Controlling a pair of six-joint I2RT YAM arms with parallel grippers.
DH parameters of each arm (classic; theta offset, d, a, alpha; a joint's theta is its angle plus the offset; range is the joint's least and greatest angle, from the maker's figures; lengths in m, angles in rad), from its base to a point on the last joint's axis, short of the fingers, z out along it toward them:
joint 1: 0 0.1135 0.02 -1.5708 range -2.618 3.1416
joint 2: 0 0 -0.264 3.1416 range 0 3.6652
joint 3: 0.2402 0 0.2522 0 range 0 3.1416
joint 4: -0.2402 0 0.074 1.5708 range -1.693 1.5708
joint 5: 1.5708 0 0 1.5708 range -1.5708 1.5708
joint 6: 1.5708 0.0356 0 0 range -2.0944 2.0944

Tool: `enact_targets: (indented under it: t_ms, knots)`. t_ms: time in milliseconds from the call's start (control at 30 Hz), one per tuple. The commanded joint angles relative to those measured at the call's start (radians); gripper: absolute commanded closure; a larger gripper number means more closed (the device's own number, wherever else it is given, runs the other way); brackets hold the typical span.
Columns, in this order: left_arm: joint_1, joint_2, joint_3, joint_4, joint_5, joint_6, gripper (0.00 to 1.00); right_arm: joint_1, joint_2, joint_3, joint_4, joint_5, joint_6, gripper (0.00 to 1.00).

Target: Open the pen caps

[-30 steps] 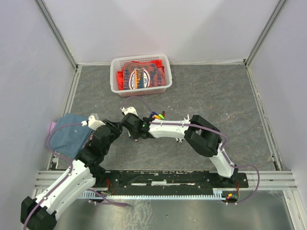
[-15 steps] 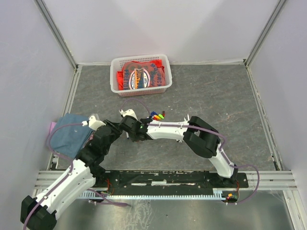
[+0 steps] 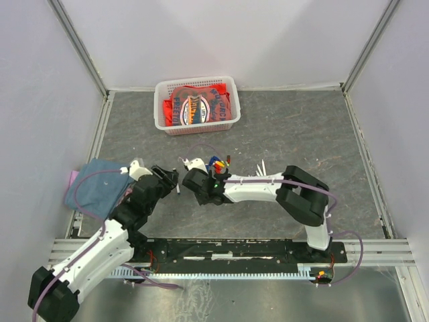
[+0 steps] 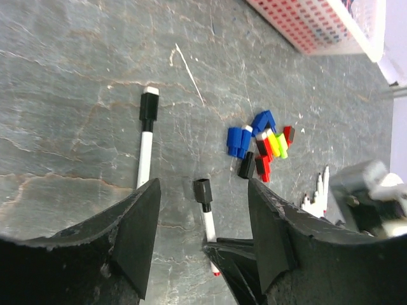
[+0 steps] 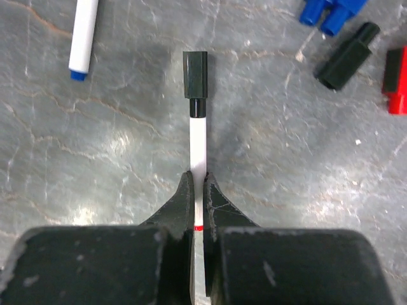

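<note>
Step in hand: uncapping one pen. The right gripper (image 5: 198,184) is clamped tight on the white barrel of a pen (image 5: 198,136), which lies flat on the desk (image 5: 95,159) and points to 12 o'clock from the jaws. Its black cap (image 5: 195,75) is fitted at the far end. The left gripper (image 4: 203,190) stands parted, above the desk and away from that capped end, touching nothing and holding nothing. A cluster of loose caps (image 4: 261,143), blue, red, yellow, green and black, lies near the held pen at 2 o'clock. A second pen (image 4: 145,146) lies apart at 10 o'clock.

Next move, as judged: close the left gripper on the black cap only, then pull straight along the barrel while the right gripper holds. A grip that catches the barrel instead would likely free nothing
</note>
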Motion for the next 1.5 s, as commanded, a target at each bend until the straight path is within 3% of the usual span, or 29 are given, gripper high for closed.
enact_targets:
  t_ms: [0,433,900,1133,1367,1467]
  knots:
    - [-0.005,0.061,0.022,0.102,0.107,-0.011,0.36,0.006,-0.14,-0.09,0.139,-0.023,0.014,0.99]
    - [-0.002,0.179,-0.006,0.274,0.328,-0.062,0.34,0.006,-0.356,-0.332,0.378,-0.163,0.064,0.99]
    - [0.0,0.195,-0.001,0.276,0.398,-0.065,0.39,0.006,-0.403,-0.362,0.442,-0.212,0.077,0.99]
    - [0.0,0.185,0.002,0.287,0.408,-0.072,0.57,0.006,-0.403,-0.359,0.434,-0.214,0.072,0.99]
    - [0.0,0.184,0.005,0.294,0.419,-0.051,0.95,0.005,-0.417,-0.375,0.441,-0.2,0.07,0.99]
    - [0.0,0.183,-0.002,0.311,0.428,-0.046,0.97,0.002,-0.433,-0.391,0.462,-0.201,0.074,0.96]
